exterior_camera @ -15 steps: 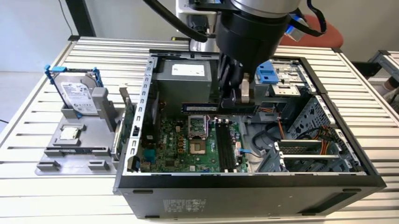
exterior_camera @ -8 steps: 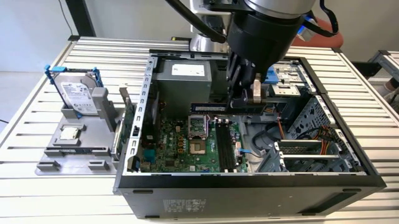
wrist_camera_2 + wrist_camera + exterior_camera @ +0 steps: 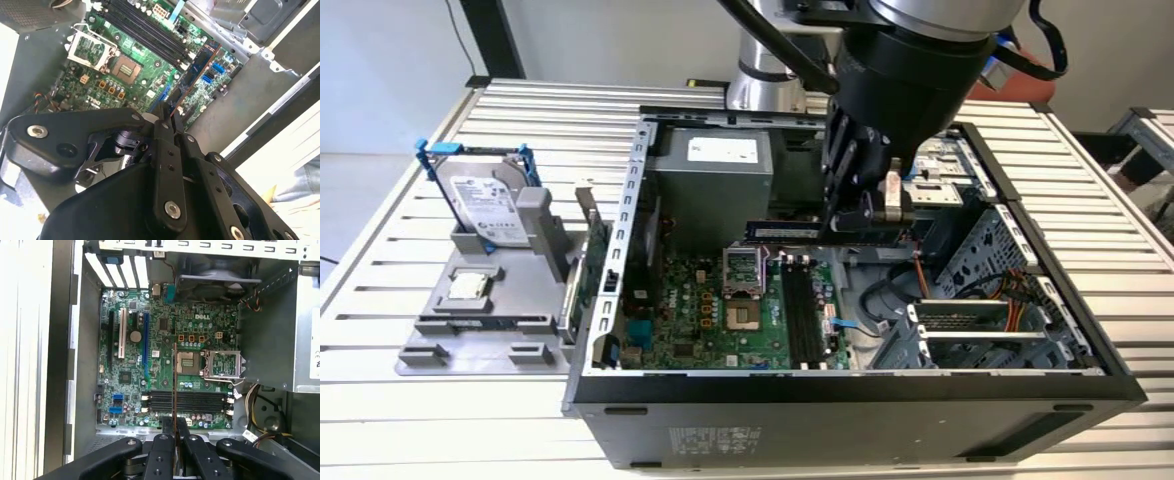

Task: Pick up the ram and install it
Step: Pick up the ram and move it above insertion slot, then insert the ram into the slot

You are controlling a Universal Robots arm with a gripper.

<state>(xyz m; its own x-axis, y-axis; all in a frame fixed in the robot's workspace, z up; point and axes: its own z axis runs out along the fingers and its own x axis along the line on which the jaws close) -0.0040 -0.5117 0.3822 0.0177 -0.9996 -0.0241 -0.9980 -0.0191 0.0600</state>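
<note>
Gripper: our gripper [image 3: 854, 228] reaches down into the open case [image 3: 854, 395], its black fingers clamped tight on the ram.
Ram: the ram [image 3: 785, 232] hangs in the air above the motherboard [image 3: 694, 320] — held near its middle, level, and sticking out toward the exterior view's left and right. In both wrist views we see it edge-on, a thin strip running out from the fingertips.
Ram and slots: the slots [image 3: 801, 315] lie on the board below it, toward the case's near wall. The ram's length runs across them rather than along them, and we see it touching none of them.
Beside the slots: the socket [image 3: 184, 361] sits just next to them, its metal frame flipped open.
Close behind: the grey power supply [image 3: 714, 180] stands just beyond one end of the ram and is the nearest bulky thing to it.
Exterior view's right: a loop of cables [image 3: 894, 295] lies on the case floor near the slots, and past it the drive cage [image 3: 987, 335] takes up that side of the case.
Far end of the board: in the first wrist view we see a fan [image 3: 215, 277] mounted beyond the motherboard.
Outside the case: on the slatted table [image 3: 400, 420] a grey stand [image 3: 467, 345] holds a hard drive [image 3: 487, 210] upright in a blue frame — well apart from the gripper.
Between stand and case: a green card [image 3: 594, 255] stands on edge, just beside the case wall.
</note>
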